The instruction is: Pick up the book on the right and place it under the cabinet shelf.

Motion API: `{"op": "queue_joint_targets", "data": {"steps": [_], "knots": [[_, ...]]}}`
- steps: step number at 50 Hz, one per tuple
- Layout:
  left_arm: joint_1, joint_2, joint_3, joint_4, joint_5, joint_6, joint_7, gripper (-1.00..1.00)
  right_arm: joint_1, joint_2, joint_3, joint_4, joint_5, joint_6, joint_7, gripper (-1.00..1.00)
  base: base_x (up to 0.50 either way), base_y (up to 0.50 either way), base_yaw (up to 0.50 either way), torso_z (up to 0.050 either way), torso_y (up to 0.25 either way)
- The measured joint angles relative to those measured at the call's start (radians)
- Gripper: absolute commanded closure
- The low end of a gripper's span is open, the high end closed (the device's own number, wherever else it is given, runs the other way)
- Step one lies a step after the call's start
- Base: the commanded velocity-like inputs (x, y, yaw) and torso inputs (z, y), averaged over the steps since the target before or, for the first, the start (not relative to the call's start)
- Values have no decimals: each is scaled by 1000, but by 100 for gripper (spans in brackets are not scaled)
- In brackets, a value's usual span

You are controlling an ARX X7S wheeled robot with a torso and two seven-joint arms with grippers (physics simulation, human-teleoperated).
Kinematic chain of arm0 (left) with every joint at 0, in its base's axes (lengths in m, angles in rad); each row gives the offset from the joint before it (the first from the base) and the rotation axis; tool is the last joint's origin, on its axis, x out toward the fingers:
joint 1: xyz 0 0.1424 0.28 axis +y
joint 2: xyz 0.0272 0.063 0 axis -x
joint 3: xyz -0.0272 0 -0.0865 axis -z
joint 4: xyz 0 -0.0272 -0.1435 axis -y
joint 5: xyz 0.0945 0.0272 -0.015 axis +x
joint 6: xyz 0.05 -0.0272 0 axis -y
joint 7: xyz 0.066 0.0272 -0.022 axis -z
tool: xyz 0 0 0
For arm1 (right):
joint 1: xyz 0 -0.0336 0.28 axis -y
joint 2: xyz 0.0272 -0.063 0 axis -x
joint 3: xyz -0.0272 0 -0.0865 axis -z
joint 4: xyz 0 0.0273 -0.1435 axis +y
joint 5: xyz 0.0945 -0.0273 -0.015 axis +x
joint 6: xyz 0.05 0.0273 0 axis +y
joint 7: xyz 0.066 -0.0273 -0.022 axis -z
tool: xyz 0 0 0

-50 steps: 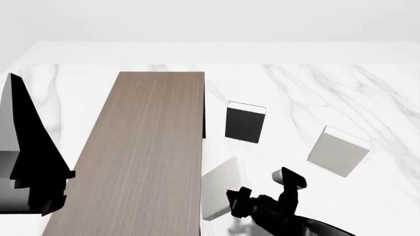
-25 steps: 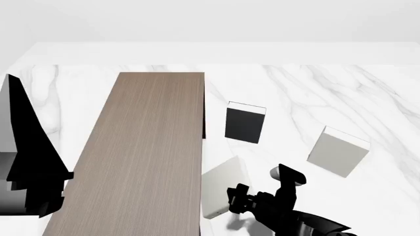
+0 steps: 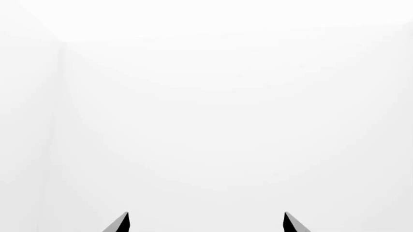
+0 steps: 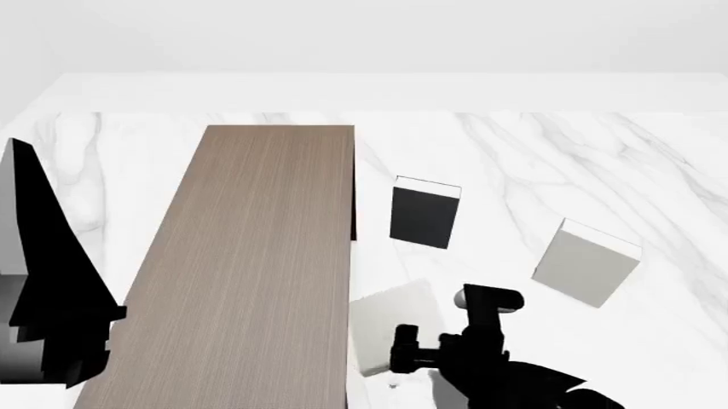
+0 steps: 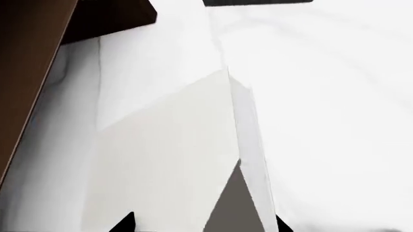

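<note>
Hidden: right gripper covers the near edge of the book; contact cannot be confirmed
Left gripper: only two tips visible, spread, nothing between
Book: plain off-white, white page edges, tilted beside the cabinet shelf on the marble table
Right gripper: fingers apart, book between them
</note>
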Motion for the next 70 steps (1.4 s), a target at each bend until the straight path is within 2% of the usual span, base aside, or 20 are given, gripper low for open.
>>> {"op": "queue_joint_targets", "data": {"steps": [20, 31, 39, 56, 70], "knots": [[1, 5, 7, 0, 8, 2, -7, -100, -11, 13, -42, -14, -85, -13, 83, -100, 2, 1, 2, 0, -7], [108, 108, -234, -39, -144, -31, -19, -100, -1, 146, -112, -164, -136, -6, 246, -100, 0, 0, 0, 0, -4], [174, 143, -347, -67, -201, -44, -12, -100, 3, 226, -147, -244, -129, 10, 337, -100, 0, 0, 0, 0, -1], [244, 156, -456, -81, -239, -69, 1, -100, 29, 331, -158, -352, -135, -2, 415, -100, 0, 0, 0, 0, 0], [275, 149, -499, -80, -247, -83, 10, -100, 72, 339, -123, -308, -129, -21, 376, -100, 0, 0, 0, 0, 0]]}}
